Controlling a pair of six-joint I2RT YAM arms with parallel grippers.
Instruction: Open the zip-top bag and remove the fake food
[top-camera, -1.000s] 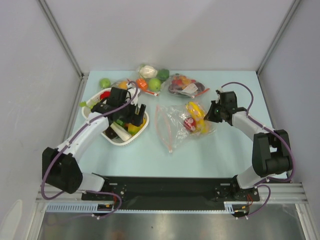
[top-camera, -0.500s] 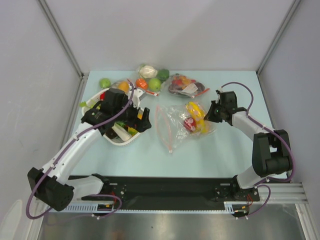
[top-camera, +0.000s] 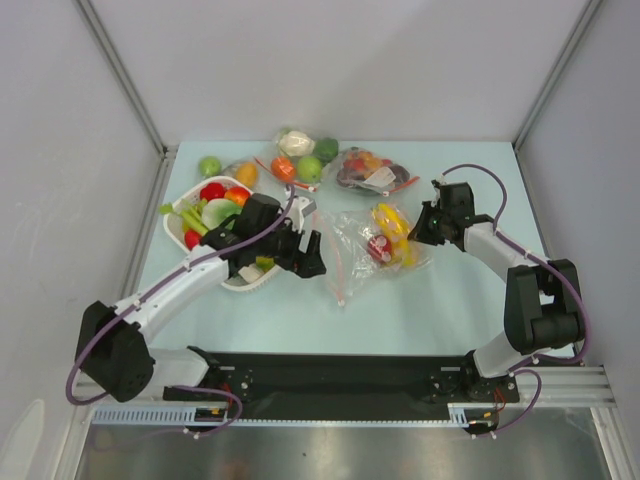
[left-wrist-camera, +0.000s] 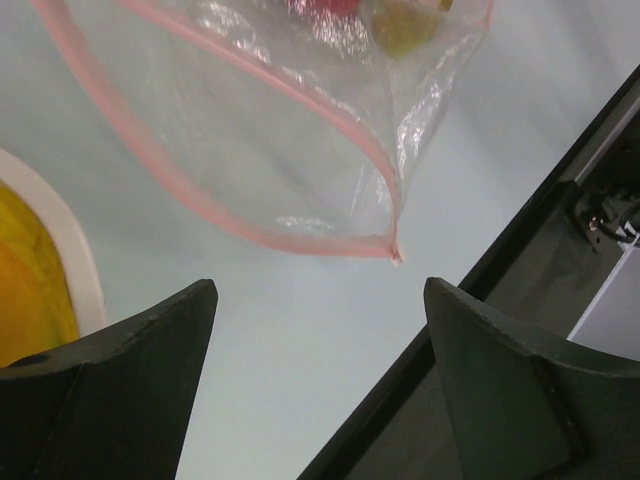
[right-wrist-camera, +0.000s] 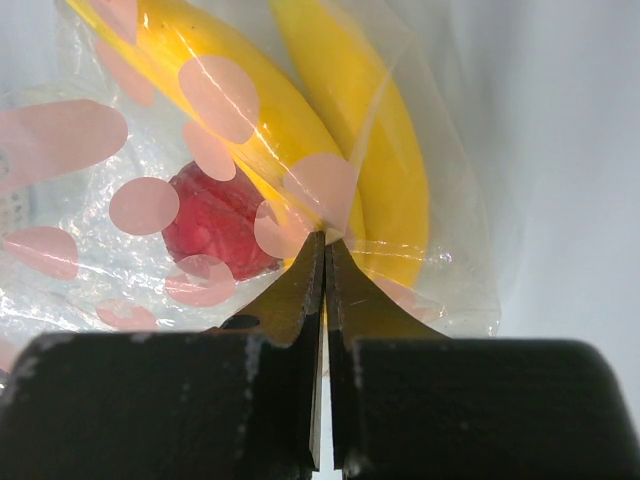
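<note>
1. Bag: the clear crinkly zip-top bag with a thin pinkish-red zip strip (top-camera: 352, 250) lies flat on the pale blue table (top-camera: 400, 310). It sits between the two arms, just right of the white plastic basket (top-camera: 178, 215).
2. Done so far: the zip looks undone. In the left wrist view the pink strip (left-wrist-camera: 180, 195) splits into two lips w/ a gap between them, so the mouth is open toward the left arm.
3. Not yet out: the yellow plastic banana bunch (top-camera: 390, 222) and a small round red toy piece (top-camera: 378, 248) sit inside, at the closed end. There's poss. another small yellowish item beside them, but it's hard to tell thru the crinkled film.
4. Right gripper (top-camera: 422, 226): fingers pressed together on a fold of bag film at the far closed end, bananas (right-wrist-camera: 370, 150) and red piece (right-wrist-camera: 215, 225) just beyond the tips. It acts as an anchor.
5. Left gripper (top-camera: 308, 258): fingers spread apart, nothing between them, hovering just short of the bag mouth, basket rim (left-wrist-camera: 65, 250) at its side.
6. Left to do, by my read: reach in or tip out the banana + red piece. Opening approx. finished, removal part-way at best.
</note>
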